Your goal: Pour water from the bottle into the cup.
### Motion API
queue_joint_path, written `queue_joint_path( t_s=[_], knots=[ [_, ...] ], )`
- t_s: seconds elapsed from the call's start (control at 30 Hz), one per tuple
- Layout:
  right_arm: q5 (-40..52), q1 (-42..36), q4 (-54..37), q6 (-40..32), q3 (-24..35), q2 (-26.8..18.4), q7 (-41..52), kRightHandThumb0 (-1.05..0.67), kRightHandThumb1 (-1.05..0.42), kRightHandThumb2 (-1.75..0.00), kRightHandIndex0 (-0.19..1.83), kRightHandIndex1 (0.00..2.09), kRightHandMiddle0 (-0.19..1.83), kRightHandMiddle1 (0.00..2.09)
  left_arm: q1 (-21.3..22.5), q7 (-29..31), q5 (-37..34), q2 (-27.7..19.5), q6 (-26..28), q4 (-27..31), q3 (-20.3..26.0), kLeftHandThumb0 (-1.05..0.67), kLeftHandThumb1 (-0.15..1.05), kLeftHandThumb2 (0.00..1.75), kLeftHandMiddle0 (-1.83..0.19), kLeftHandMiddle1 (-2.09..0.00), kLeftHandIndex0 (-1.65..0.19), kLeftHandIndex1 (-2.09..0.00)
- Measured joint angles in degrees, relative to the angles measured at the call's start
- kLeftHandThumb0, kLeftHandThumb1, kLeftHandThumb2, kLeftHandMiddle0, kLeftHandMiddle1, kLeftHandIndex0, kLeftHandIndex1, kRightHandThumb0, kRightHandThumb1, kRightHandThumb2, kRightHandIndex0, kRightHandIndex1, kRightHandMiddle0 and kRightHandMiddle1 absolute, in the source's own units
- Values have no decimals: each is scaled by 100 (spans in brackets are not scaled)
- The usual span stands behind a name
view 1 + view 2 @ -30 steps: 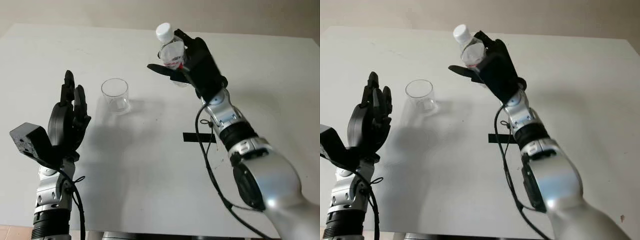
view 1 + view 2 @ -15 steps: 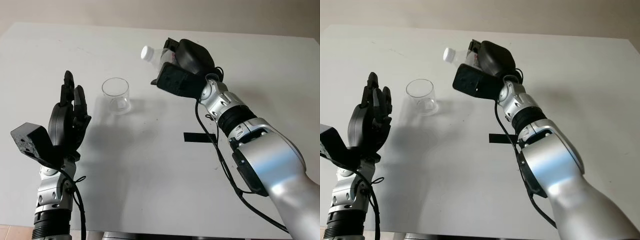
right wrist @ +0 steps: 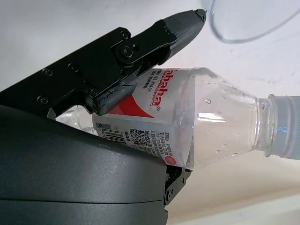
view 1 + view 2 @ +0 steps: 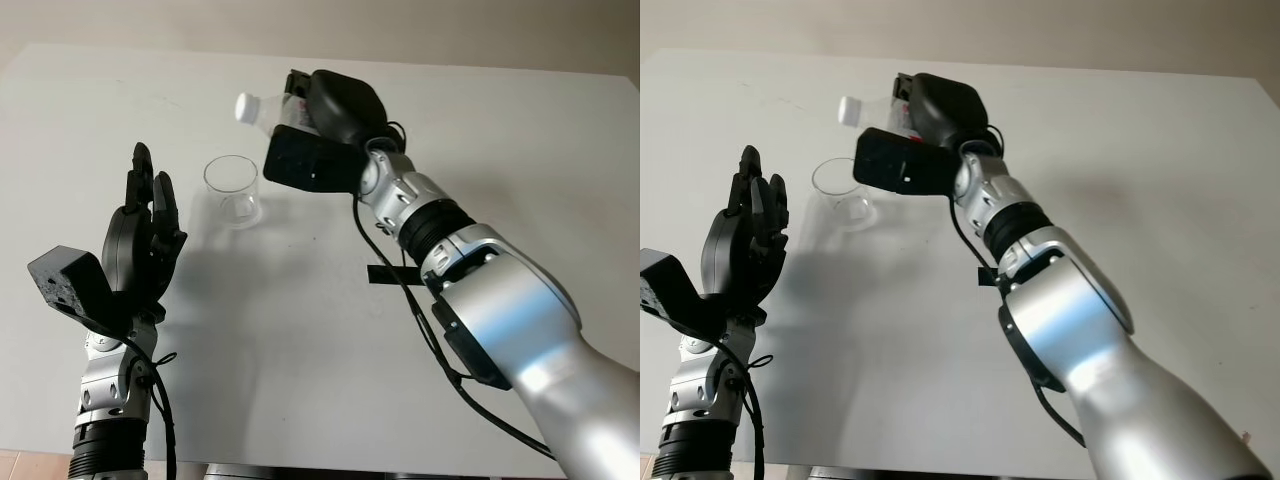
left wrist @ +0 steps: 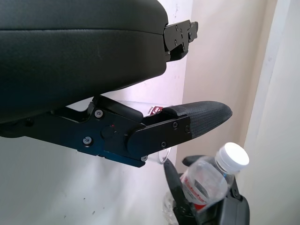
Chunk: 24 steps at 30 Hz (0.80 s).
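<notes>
Sideways in right hand (image 4: 330, 130), bottle (image 3: 187, 122) above cup (image 4: 232, 189).

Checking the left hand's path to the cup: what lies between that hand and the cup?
Nothing: in the left eye view only bare white table separates the raised, open left hand from the cup. The right hand holds the bottle tilted above.

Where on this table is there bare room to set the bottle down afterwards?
Bare white table lies between the raised, open left hand and the black tape strip, and along the far edge. It is crowded around the clear plastic cup, where the right hand holds the capped clear water bottle tipped above it.
</notes>
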<state>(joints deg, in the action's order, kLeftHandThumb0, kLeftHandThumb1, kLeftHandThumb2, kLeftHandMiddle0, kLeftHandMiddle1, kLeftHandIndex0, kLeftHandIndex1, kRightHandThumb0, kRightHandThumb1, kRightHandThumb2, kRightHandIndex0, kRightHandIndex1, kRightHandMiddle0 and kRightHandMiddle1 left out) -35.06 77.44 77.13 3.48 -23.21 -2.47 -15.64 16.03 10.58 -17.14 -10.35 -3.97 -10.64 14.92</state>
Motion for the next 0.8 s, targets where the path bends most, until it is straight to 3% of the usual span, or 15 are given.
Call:
queue_joint_path(
  t_s=[0.17,0.23,0.27,0.33,0.43,0.8],
  knots=[
    [-197,98,27,-19,-213,133,-53,-22,-102,-10,78,209,35,209,-72,-95,1,66,102,73,-7,-75,105,66,19,0,19,0],
    [-426,142,41,-19,-420,162,-191,-26,-100,-6,70,209,8,200,-105,-107,0,79,118,122,-7,-75,105,65,19,0,19,0],
    [-575,163,50,-23,-555,166,-260,-29,-99,-6,68,209,4,190,-117,-112,-1,81,127,130,-5,-75,105,65,19,0,19,0],
    [-873,206,61,-28,-835,169,-364,-31,-98,-5,61,209,7,179,-142,-110,-5,81,131,131,-1,-75,105,65,19,0,19,0],
    [-1150,264,77,-28,-1126,169,-429,-32,-98,-5,64,209,8,183,-170,-108,-6,82,131,131,3,-75,105,64,19,0,19,0],
    [-1847,309,151,81,-1823,-42,-789,-40,-96,-5,69,209,22,154,-172,-103,-15,83,128,129,6,-77,105,64,19,0,19,0]
  ],
)
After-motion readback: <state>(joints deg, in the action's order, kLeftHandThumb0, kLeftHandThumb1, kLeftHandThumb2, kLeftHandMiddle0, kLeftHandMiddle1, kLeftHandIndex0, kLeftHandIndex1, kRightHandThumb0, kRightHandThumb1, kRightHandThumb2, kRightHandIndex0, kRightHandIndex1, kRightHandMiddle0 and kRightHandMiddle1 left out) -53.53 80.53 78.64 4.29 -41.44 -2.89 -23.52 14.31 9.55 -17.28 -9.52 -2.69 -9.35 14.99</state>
